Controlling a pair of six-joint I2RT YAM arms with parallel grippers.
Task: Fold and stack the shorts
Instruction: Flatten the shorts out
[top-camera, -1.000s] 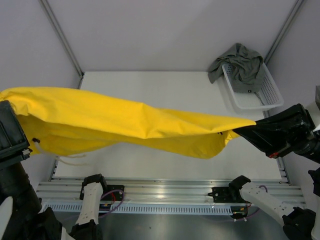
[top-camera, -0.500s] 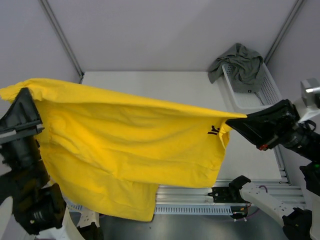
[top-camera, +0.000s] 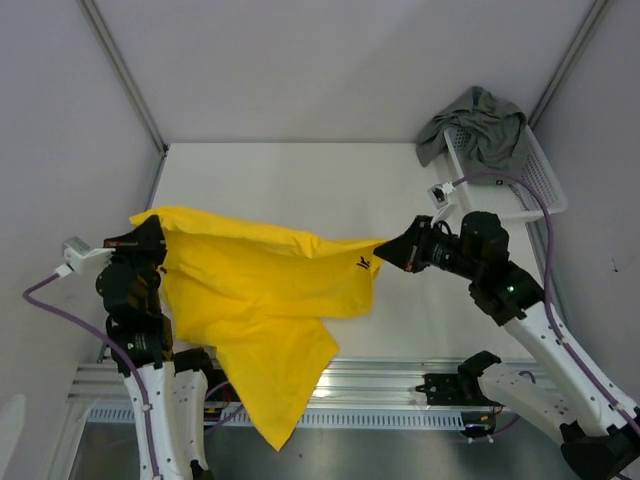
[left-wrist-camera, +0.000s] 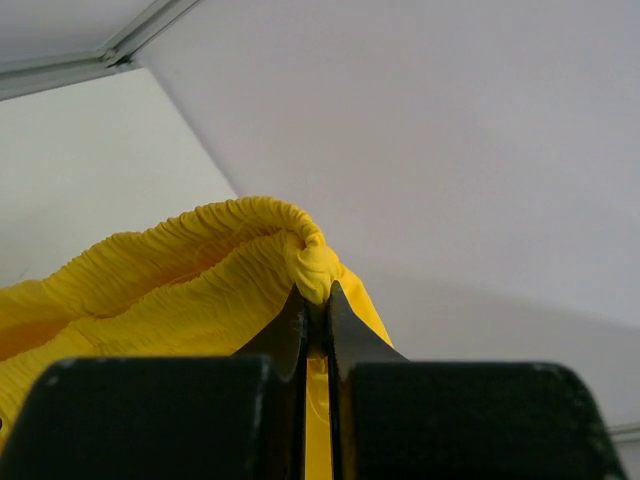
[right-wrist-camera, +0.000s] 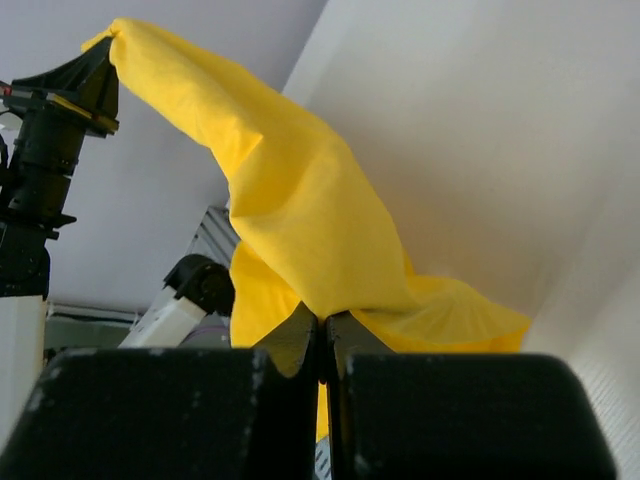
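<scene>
The yellow shorts (top-camera: 265, 290) hang stretched between both grippers low over the near half of the table, one leg drooping past the front rail. A small dark logo (top-camera: 364, 264) shows near their right end. My left gripper (top-camera: 150, 230) is shut on the gathered waistband (left-wrist-camera: 312, 262) at the left. My right gripper (top-camera: 385, 252) is shut on the cloth's right corner (right-wrist-camera: 330, 300). The grey-green shorts (top-camera: 480, 125) lie bunched over the far rim of the basket at the back right.
A white mesh basket (top-camera: 530, 190) stands at the table's back right corner. A metal rail (top-camera: 400, 380) runs along the front edge by the arm bases. Grey walls close in the left, back and right sides.
Both grippers have come down and inward with the yellow shorts. The cloth, held high and stretched wide a second ago, now hangs lower and narrower, with one leg over the front rail.
</scene>
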